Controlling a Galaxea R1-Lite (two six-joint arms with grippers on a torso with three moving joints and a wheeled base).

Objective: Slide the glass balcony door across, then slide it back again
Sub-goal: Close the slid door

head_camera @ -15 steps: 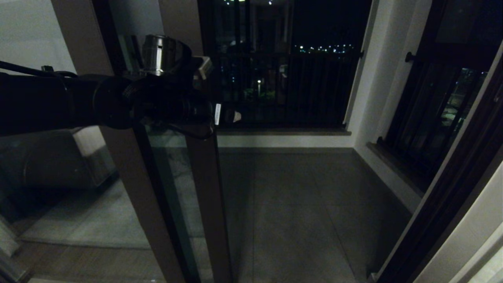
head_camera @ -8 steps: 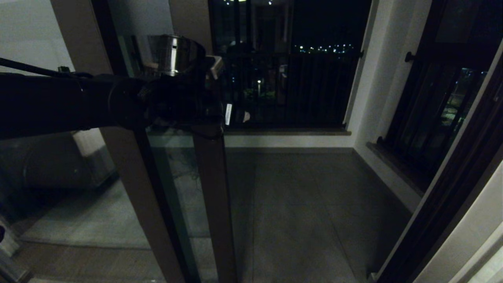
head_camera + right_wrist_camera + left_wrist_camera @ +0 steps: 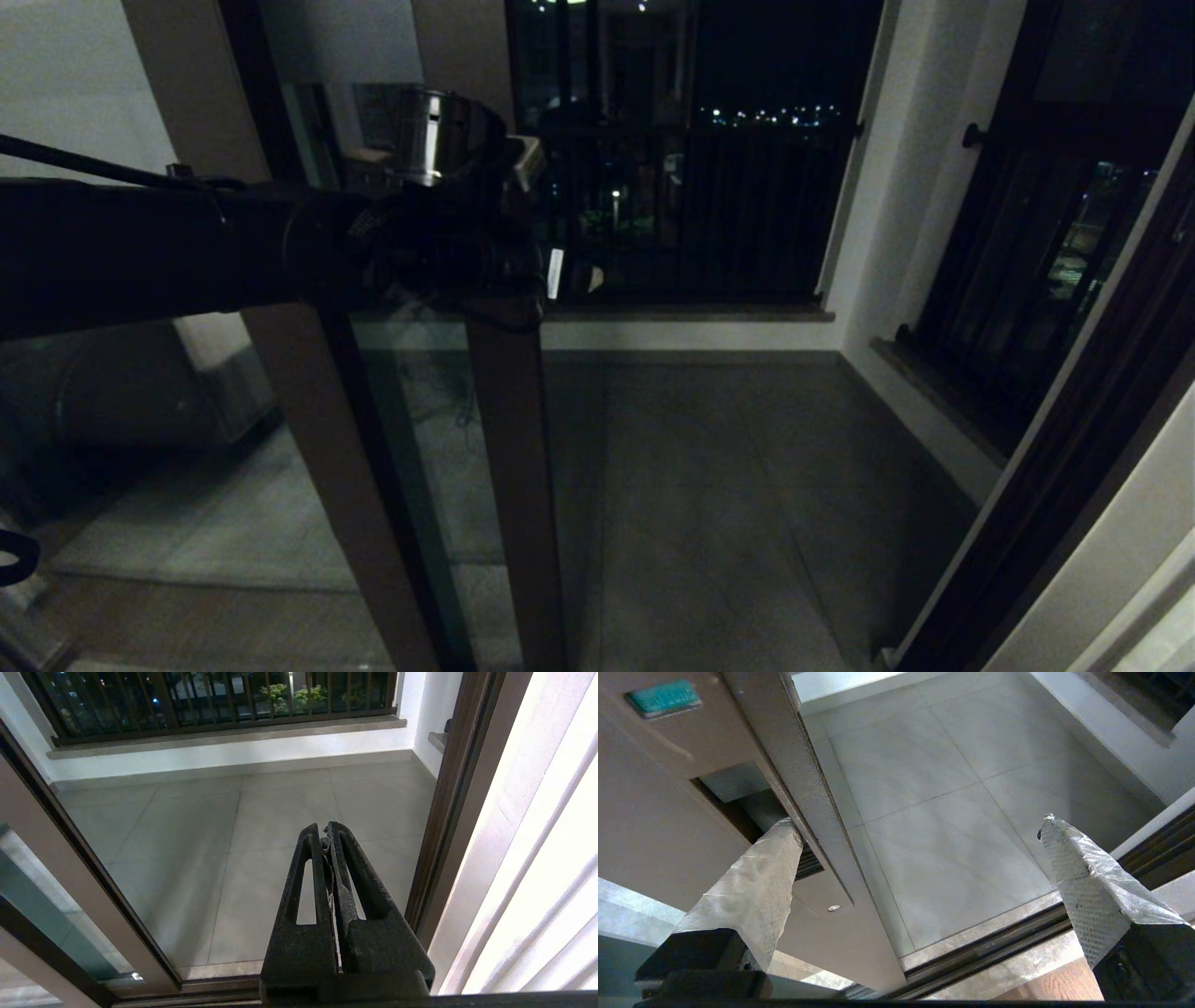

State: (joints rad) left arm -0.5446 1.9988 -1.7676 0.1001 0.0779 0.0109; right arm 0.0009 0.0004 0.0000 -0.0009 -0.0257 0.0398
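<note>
The glass balcony door (image 3: 425,439) stands partly open, its brown stile (image 3: 513,485) left of centre in the head view. My left arm reaches in from the left at handle height. My left gripper (image 3: 569,276) is open and straddles the stile's edge. In the left wrist view one taped finger (image 3: 756,882) sits inside the recessed handle slot (image 3: 733,795) of the stile (image 3: 658,830). The other finger (image 3: 1078,868) hangs free over the balcony floor, so the left gripper (image 3: 919,821) spans the door edge. My right gripper (image 3: 325,828) is almost shut, low before the doorway.
An unmoving brown-framed panel (image 3: 308,439) stands left of the door, with a sofa (image 3: 103,392) behind it. The balcony floor (image 3: 728,485) lies beyond the floor track (image 3: 1008,947). A railing (image 3: 709,205) closes the far side. A barred side window (image 3: 1027,261) and the door jamb (image 3: 1055,504) are on the right.
The door stile and my left arm have shifted steadily to the right together, narrowing the opening. The left gripper stays open with its finger in the slot.
</note>
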